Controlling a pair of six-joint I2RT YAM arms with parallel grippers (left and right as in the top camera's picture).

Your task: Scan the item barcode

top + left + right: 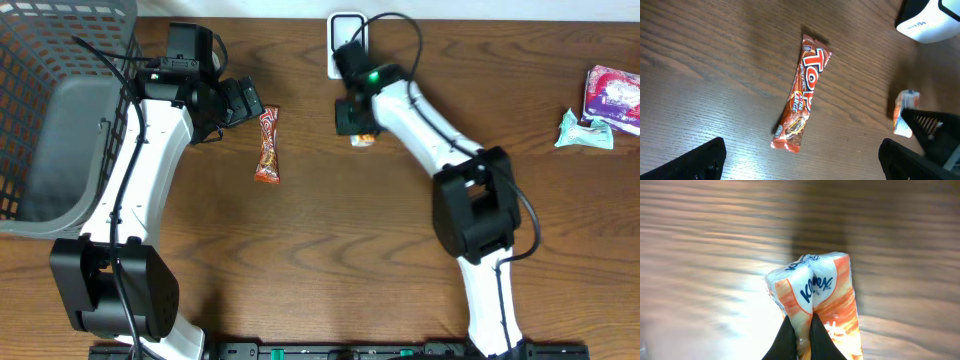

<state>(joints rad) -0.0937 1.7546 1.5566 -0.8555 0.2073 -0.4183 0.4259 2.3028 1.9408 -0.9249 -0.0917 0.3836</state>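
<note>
Two grippers: right gripper pinched shut on orange Kleenex tissue pack; left gripper spread wide, holding nothing, near chocolate bar.

Tabletop: dark brown, streaky wood grain. Tissue pack: orange and white panels, dark blue lettering. Right fingers: black. Left fingers: black. Candy bar: glossy red-brown wrapper, big white-edged red letters, orange patch mid-way. Scanner: white, faint grey print. Basket: grey mesh, paler grey floor. Arms: white shells, black joints, green light. Far-right packets: purple-pink with white, mint green.
</note>
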